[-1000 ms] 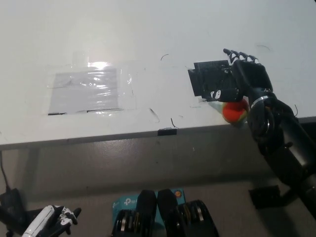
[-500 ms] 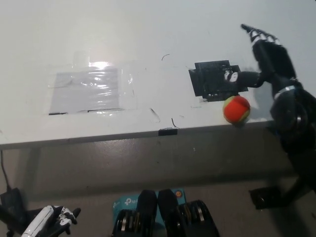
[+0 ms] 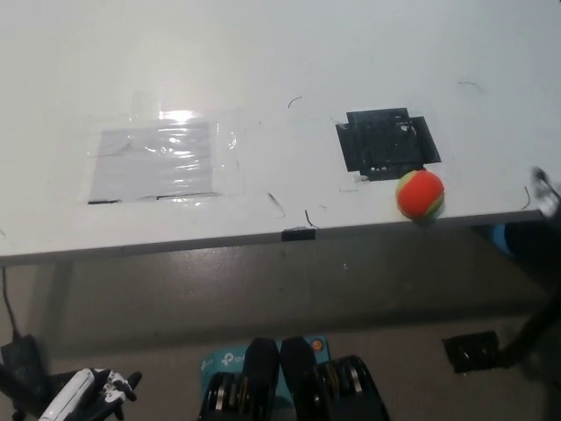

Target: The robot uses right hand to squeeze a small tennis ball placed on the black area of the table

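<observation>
The small tennis ball (image 3: pixel 420 195), orange-red with a yellow-green side, lies on the white table (image 3: pixel 263 79) close to its front edge. It sits just below the lower right corner of the black area (image 3: pixel 387 143), not on it. Only a blurred bit of my black right hand (image 3: pixel 547 191) shows at the picture's right edge, well right of the ball and holding nothing I can see. Beneath it the dark right arm (image 3: pixel 533 254) drops below the table edge. My white left hand (image 3: pixel 88 392) rests at the lower left, open and empty.
A patch of clear shiny tape (image 3: pixel 162 160) covers the table's left middle. A small black clip (image 3: pixel 298 233) sits on the front edge. Below the table stand a teal box (image 3: pixel 223 360) and a black block (image 3: pixel 473 351) on the floor.
My right hand has let go of the ball, lifted off the black area and swung away to the right edge. The ball stays by the table's front edge.
</observation>
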You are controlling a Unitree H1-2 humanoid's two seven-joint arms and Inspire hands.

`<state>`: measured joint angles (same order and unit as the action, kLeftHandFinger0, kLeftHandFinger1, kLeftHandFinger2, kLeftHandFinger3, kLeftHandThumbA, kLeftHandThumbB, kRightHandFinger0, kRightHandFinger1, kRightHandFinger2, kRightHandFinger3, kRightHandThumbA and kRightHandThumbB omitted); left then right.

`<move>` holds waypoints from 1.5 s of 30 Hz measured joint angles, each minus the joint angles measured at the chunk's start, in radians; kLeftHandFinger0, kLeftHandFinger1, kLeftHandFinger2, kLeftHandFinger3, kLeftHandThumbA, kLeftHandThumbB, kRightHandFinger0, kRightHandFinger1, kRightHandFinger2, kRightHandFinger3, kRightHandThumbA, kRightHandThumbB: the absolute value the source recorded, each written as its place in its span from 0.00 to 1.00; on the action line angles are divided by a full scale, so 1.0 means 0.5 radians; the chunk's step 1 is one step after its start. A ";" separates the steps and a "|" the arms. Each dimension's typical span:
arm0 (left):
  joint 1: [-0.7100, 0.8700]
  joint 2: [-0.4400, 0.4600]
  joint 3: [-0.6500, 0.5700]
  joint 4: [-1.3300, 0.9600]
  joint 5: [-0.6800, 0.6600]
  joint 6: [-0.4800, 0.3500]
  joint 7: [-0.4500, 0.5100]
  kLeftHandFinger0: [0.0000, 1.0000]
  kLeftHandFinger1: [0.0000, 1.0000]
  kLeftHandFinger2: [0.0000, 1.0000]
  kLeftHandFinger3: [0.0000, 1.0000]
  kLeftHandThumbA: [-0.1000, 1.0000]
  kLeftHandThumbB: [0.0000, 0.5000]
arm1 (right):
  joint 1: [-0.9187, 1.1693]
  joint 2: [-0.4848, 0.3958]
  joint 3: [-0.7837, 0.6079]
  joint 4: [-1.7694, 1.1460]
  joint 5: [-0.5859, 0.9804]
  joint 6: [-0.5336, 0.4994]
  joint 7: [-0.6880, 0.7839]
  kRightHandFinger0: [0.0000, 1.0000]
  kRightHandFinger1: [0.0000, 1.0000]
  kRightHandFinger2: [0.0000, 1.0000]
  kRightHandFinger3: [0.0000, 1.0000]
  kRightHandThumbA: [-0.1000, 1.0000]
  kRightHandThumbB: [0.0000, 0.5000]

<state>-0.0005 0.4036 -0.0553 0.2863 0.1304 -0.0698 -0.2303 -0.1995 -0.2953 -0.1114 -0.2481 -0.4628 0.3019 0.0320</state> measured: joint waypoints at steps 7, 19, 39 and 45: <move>-0.001 -0.008 -0.003 0.003 0.002 0.003 0.000 0.18 0.13 0.29 0.36 0.75 0.92 | 0.388 0.213 -0.161 0.145 0.154 -0.213 -0.094 0.27 0.36 0.54 0.82 0.25 0.17; -0.001 -0.017 -0.002 0.039 0.002 0.003 0.000 0.12 0.08 0.26 0.36 0.73 0.93 | 0.562 0.490 -0.433 0.831 0.543 -0.585 -0.156 0.18 0.26 0.43 0.83 0.31 0.19; -0.002 -0.018 0.007 0.033 -0.005 0.007 0.000 0.05 0.06 0.24 0.37 0.75 0.92 | 0.557 0.279 -0.059 0.889 0.556 -0.733 -0.171 0.20 0.23 0.38 0.74 0.35 0.31; -0.002 -0.018 0.007 0.031 -0.005 0.009 0.000 0.06 0.06 0.24 0.32 0.74 0.92 | 0.557 0.177 0.108 0.897 0.418 -0.738 -0.181 0.21 0.23 0.38 0.76 0.24 0.26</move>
<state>-0.0016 0.3947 -0.0517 0.3016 0.1278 -0.0651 -0.2301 0.0790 -0.2068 -0.0572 0.2002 -0.2538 -0.0669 -0.0587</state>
